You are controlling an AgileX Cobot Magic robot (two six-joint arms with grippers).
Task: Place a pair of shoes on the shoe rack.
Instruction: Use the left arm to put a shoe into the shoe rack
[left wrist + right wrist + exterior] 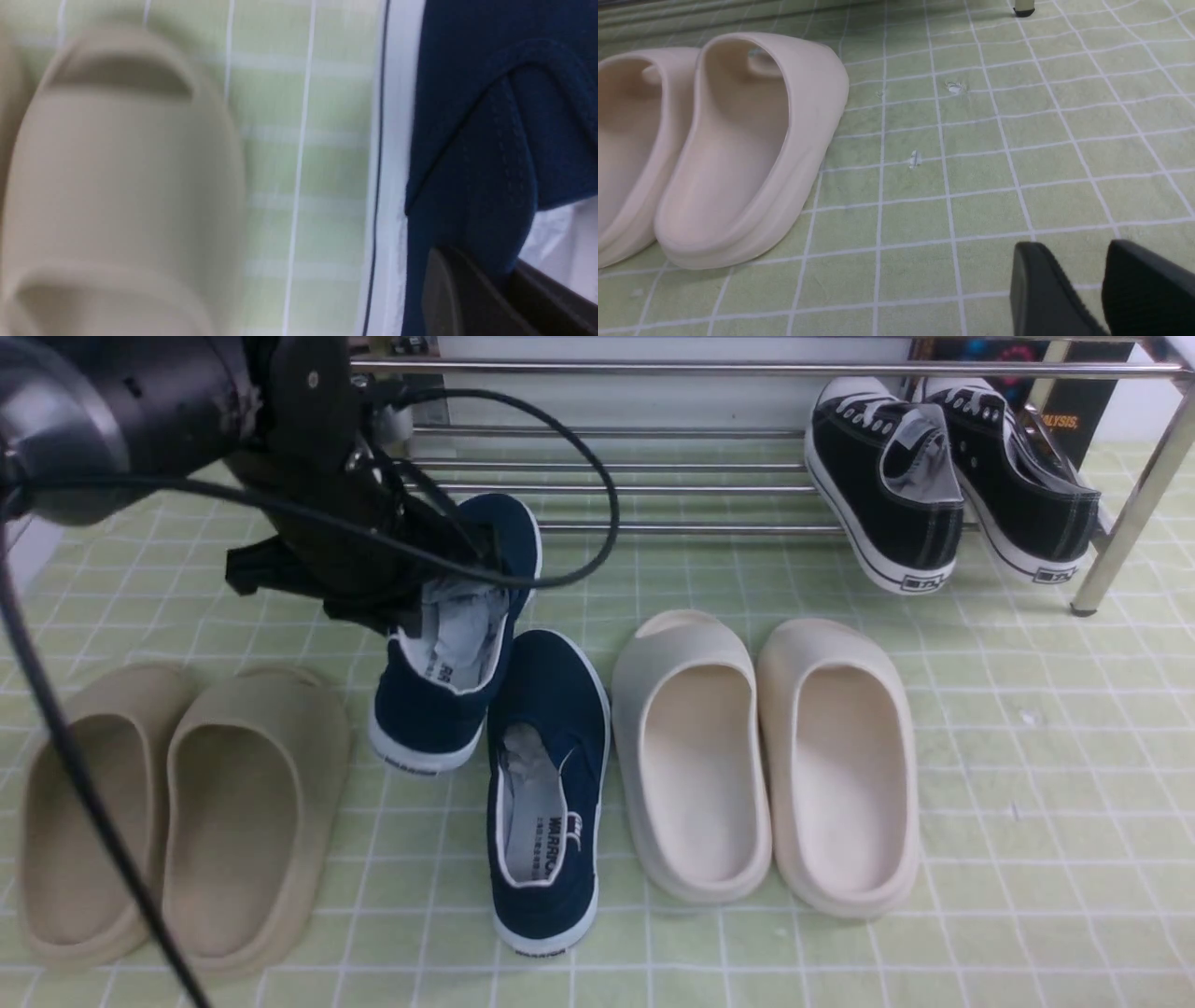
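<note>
One navy-blue canvas slip-on sneaker with a white rubber sole (425, 709) is pinched at the left side of its collar by the black left gripper (411, 611), whose jaws are closed on the canvas. The front view shows this sneaker tilted, its toe aimed at the far shiny chrome shoe rack of thin rods (700, 369) but short of it; whether its sole is clear of the mat I cannot tell. Only the left wrist view shows the grip close up, though blurred: a dark finger (444, 289) pressed to the outside of the blue cloth, with grey paper stuffing (546, 228) inside. The second navy-blue slip-on (546, 784) lies flat on the pale green gridded mat (1027, 756), between a pair of tan foam slippers (243, 803) on the left and a pair of cream foam slippers (691, 747) on the right. Only the right wrist view shows the right gripper (1090, 298): it stands with its black jaws apart over the mat, holding nothing, to the right of the cream slippers. Black lace-up sneakers with white toe caps (887, 495) sit at the rack's right end, and the black left arm (140, 411) hides its left end.
</note>
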